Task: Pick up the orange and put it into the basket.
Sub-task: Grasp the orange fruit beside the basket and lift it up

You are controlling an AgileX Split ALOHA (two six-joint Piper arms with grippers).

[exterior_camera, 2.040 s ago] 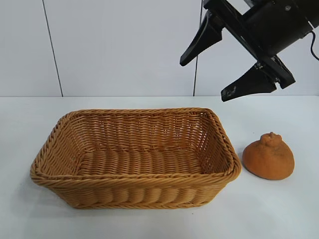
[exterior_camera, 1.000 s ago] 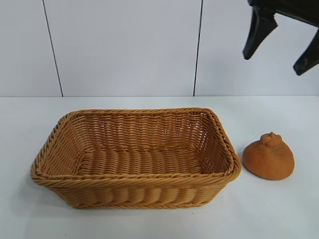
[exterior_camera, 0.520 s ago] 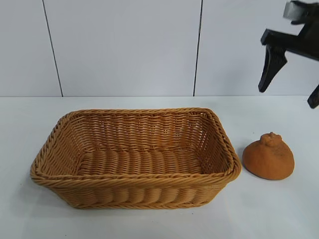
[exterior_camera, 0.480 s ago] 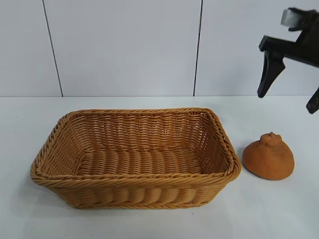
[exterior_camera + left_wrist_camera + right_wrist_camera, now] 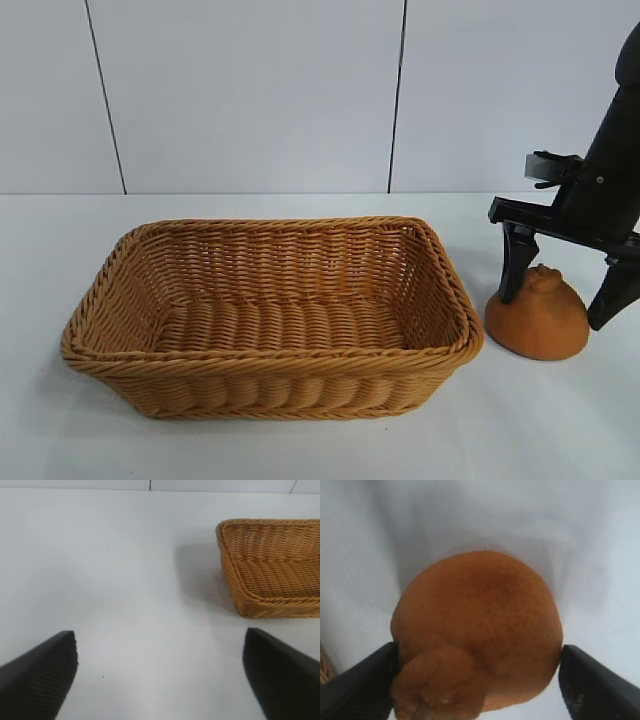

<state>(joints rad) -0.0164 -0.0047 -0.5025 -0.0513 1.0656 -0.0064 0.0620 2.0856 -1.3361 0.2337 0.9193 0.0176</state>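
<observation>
Now you are at the grasp step: basket nearest, empty; just beside it on the table, the orange. Right gripper straddles it, fingers spread, not clamped. Next: close, lift. Left gripper gapes, parked.

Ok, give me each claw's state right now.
Left claw: open, holding nothing, over the bare table.
Right claw: open, straddling the orange, not yet gripping it.

no readable text, no labels, no numbers anywhere
</observation>
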